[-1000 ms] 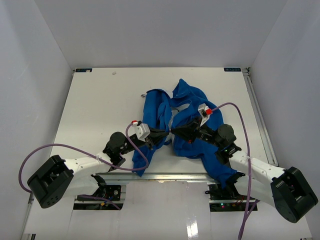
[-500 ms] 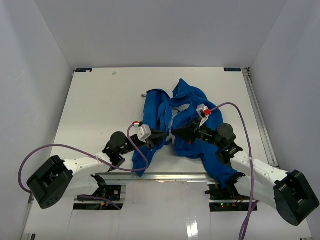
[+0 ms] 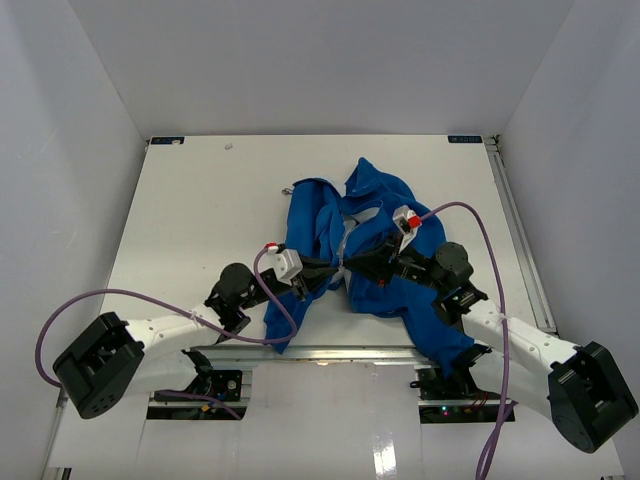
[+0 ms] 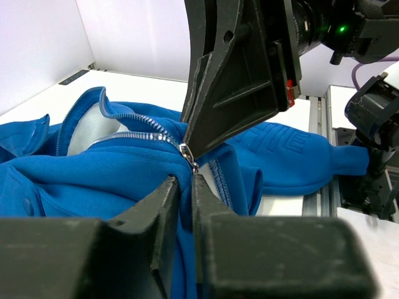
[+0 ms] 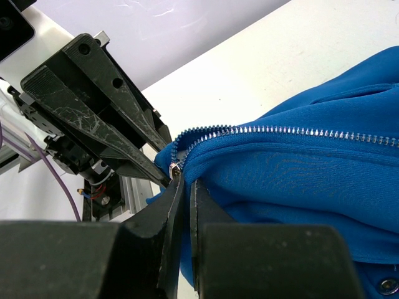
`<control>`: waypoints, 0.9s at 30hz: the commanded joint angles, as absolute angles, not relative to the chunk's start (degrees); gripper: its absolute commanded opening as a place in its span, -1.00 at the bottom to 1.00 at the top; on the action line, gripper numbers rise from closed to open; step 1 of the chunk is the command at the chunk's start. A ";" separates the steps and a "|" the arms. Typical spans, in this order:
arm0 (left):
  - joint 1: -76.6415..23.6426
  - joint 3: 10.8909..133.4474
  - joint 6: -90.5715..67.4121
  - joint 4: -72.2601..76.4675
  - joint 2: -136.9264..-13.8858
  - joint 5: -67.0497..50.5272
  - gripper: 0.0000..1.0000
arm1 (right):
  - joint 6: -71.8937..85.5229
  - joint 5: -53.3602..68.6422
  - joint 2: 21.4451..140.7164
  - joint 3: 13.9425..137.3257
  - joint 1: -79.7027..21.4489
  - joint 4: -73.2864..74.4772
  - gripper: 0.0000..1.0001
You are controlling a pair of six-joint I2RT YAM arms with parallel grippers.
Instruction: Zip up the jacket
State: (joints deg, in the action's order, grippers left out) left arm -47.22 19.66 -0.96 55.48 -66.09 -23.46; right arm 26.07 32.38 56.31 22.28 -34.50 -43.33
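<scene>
The royal-blue jacket [image 3: 375, 235] lies crumpled on the white table, one sleeve hanging over the near edge. My left gripper [image 3: 335, 265] and right gripper [image 3: 348, 263] meet tip to tip at the jacket's lower front. In the left wrist view the left gripper [image 4: 186, 180] is slightly open around blue fabric just below the metal zipper slider [image 4: 189, 153]. In the right wrist view the right gripper [image 5: 186, 184] is shut on the jacket hem [image 5: 262, 168] beside the slider [image 5: 175, 168]. The pale zipper teeth [image 5: 299, 131] run away to the right, open.
The white table [image 3: 200, 210] has a metal rail [image 3: 320, 352] along its near edge. White walls [image 3: 60, 150] enclose the left, right and back. Purple cables [image 3: 470, 225] loop from both arms.
Almost nothing has moved. The right arm has shifted slightly, and both grippers stay at the jacket's lower front.
</scene>
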 commanded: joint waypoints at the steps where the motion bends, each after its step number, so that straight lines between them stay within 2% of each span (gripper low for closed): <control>1: -47.20 18.37 -1.10 56.95 -62.75 -24.52 -0.47 | 24.08 32.26 55.86 25.10 -33.57 -46.10 -0.84; 6: -46.93 18.97 -1.51 56.16 -63.24 -25.31 -0.45 | 23.71 32.96 55.93 25.51 -33.61 -45.55 -0.84; 9: -46.85 19.63 -1.55 55.37 -63.83 -26.44 -0.75 | 23.54 33.06 55.62 25.68 -33.64 -45.05 -0.84; 14: -46.76 21.11 -0.76 52.73 -64.79 -27.33 -1.00 | 23.92 33.69 55.74 25.98 -33.59 -45.09 -0.84; 27: -46.81 25.20 2.19 44.41 -67.83 -26.81 -1.00 | 24.87 34.27 54.88 30.18 -32.00 -42.90 -0.84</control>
